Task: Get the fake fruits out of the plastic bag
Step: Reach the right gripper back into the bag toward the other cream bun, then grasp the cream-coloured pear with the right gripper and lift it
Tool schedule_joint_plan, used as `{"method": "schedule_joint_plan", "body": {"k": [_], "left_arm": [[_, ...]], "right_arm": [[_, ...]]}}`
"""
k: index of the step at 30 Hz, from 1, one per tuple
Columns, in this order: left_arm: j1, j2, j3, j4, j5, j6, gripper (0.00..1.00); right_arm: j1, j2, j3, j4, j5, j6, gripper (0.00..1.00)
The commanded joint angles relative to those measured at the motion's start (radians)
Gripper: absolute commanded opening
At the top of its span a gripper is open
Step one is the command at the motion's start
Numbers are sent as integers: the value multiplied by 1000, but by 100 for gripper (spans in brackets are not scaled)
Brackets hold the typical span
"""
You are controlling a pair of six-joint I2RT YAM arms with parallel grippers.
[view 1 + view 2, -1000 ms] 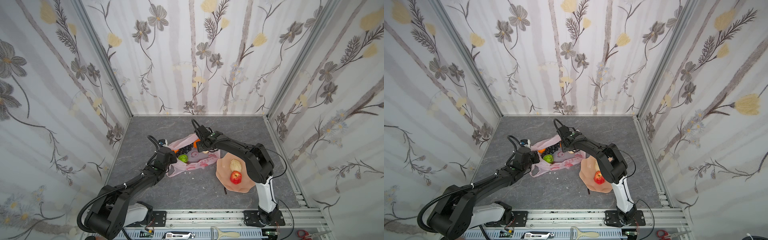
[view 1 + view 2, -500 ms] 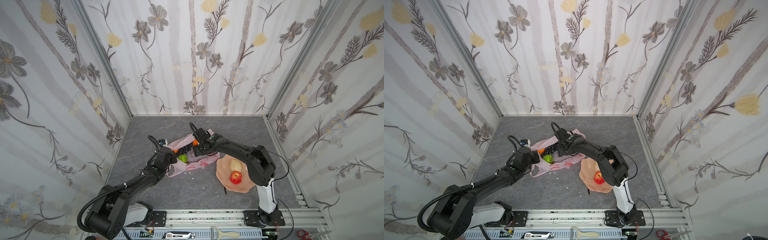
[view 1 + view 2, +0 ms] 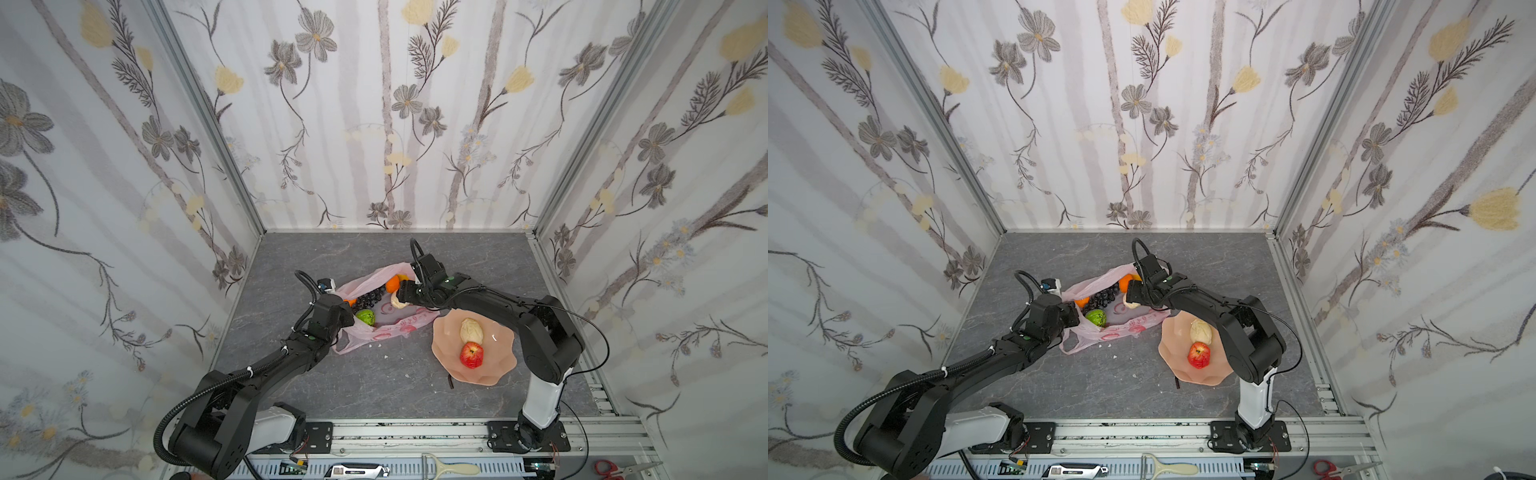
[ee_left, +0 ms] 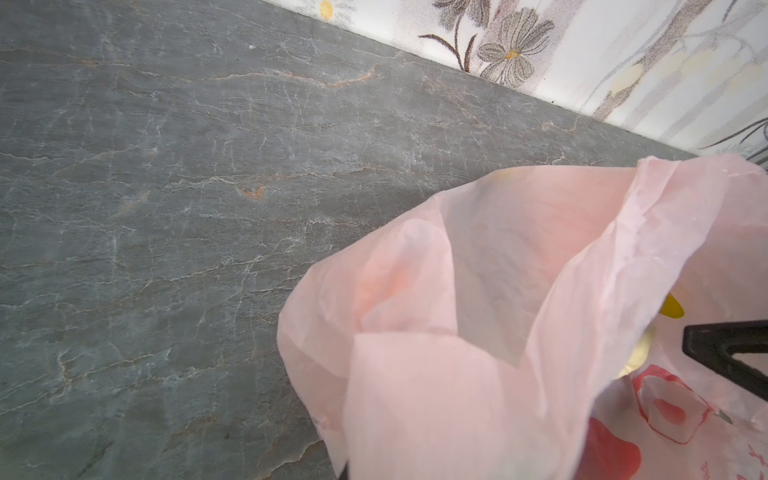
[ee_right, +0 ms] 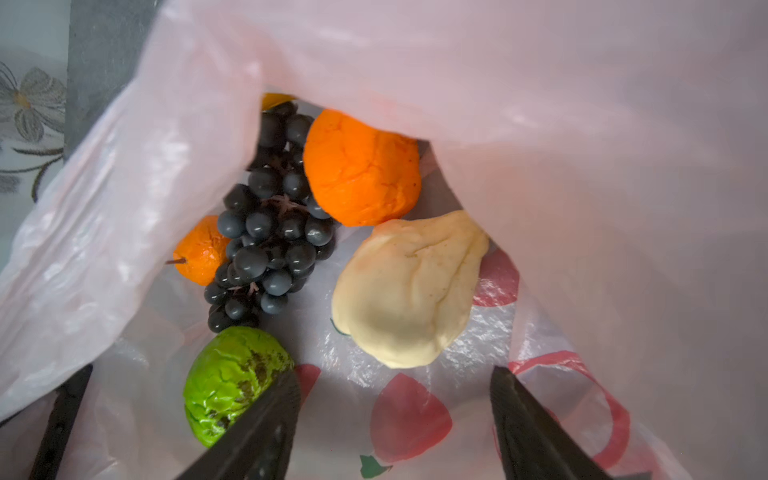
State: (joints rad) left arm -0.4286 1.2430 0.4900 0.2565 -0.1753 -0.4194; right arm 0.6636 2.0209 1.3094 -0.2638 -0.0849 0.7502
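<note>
**Robot arm reaches into the bag for the next fruit**

The right gripper (image 5: 395,376), jaws spread wide, noses into the open mouth of the pale-pink plastic bag (image 3: 399,326). The bag lies near the centre of the frame on the grey tabletop (image 3: 374,386) in both top views. At the bag's left edge the left gripper (image 3: 341,309) is pressed together on a fold of the film, lifting it so the mouth gapes.

Inside, the right wrist view shows a beige pear (image 5: 411,291) at centre frame, just ahead of the open jaws. An orange (image 5: 361,166) sits above it. A dark grape bunch (image 5: 270,232) to the left lies over a second orange (image 5: 199,253). A bumpy green fruit (image 5: 232,382) at lower left is partly hidden behind one finger. A yellow sliver (image 5: 276,99) at the top of the frame may be the banana, but too little shows to be sure.

Lower right of the bag in a top view, a peach-pink dish (image 3: 496,365) carries a second pear (image 3: 471,330) and a red apple (image 3: 471,355), the pear behind the apple.

The job looks roughly a quarter done, and the step in hand is the approach to another pick, most likely the beige pear. The next move calls for easing forward until the jaws straddle it. They should then close on the fruit and not the thin film beneath, with the mouth held open.
</note>
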Motion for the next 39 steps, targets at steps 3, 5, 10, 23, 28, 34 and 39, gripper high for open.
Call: {"method": "schedule_joint_plan", "body": {"k": [3,5,10,23,28,34,39], "left_arm": [[-2,-5,4,24,2,-2,9],[-3,-7,4,24,2,-2,9],[-5,-8,2,24,0,-2,9],[-6,-7,4,26,-1,-2,10],[-10,-6,4,26,-1,-2,9],[-10,-4,4,26,-2,-1,10],[-10,-2,4,26,-6,0,10]], "right_arm": [[-27,-2,-30,205,-108,143,73],[-38,7,-51,246,-135,176,73],[-60,29,-89,302,-154,232,74],[-75,109,-106,376,-178,303,81],[-78,147,-95,393,-195,317,82],[-76,174,-100,451,-216,335,77],[-76,176,-104,480,-242,337,70]]}}
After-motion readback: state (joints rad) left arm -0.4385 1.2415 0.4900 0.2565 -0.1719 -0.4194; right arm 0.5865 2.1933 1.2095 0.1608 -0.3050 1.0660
